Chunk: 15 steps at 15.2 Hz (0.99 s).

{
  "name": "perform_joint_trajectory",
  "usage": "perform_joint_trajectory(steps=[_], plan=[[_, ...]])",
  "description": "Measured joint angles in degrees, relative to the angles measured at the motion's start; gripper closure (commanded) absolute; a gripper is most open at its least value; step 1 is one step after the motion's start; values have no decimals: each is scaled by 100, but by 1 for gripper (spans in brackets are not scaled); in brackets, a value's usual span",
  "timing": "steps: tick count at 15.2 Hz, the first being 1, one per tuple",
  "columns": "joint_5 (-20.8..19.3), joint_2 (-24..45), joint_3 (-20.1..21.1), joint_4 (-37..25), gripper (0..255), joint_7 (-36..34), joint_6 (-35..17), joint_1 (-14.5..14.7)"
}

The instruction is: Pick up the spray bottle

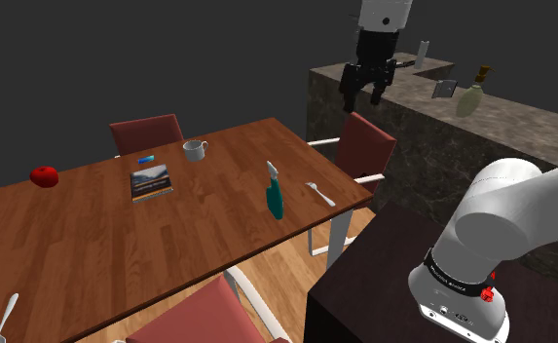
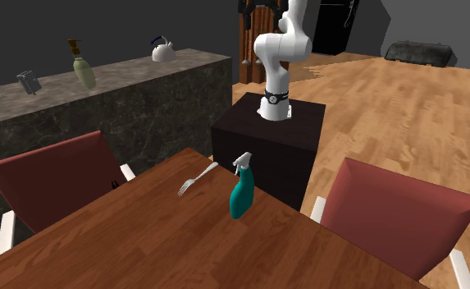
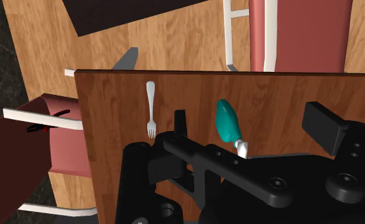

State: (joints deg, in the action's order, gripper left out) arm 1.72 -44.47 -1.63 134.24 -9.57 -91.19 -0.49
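One teal spray bottle (image 1: 275, 195) with a white trigger head stands upright on the brown wooden surface (image 1: 92, 234), near the edge that faces the arm's dark box stand (image 2: 266, 135). In the shoulder view a silver fork (image 1: 320, 193) lies at 3 o'clock of the bottle, near it but apart. A white mug (image 1: 195, 149) sits well apart at 10 o'clock, and a red apple (image 1: 43, 176) lies far off at 9 o'clock.

The all-black two-finger tool (image 1: 362, 97) hangs high at 1 o'clock of the bottle in that view, above a dark red chair (image 1: 369, 146) and clear of everything. Its fingers stand apart with nothing between them that they touch, so the tool is released.

The wrist view looks down past the fingers onto bottle and fork together, which suggests the hand is raised to take in the surface before any descent. The bottle's upright pose leaves its narrow neck and rounded body free on every side, so a grasp across the body looks feasible, with the fork as the nearest obstacle. Judged from this, the task is at its start: the tool has yet to descend and no grasp is made.
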Motion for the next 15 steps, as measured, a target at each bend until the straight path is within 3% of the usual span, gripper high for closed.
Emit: perform_joint_trajectory(steps=[5,15], plan=[[36,382,93,179,0,-74,-539,35],[52,2249,312,107,0,-249,-2286,110]])
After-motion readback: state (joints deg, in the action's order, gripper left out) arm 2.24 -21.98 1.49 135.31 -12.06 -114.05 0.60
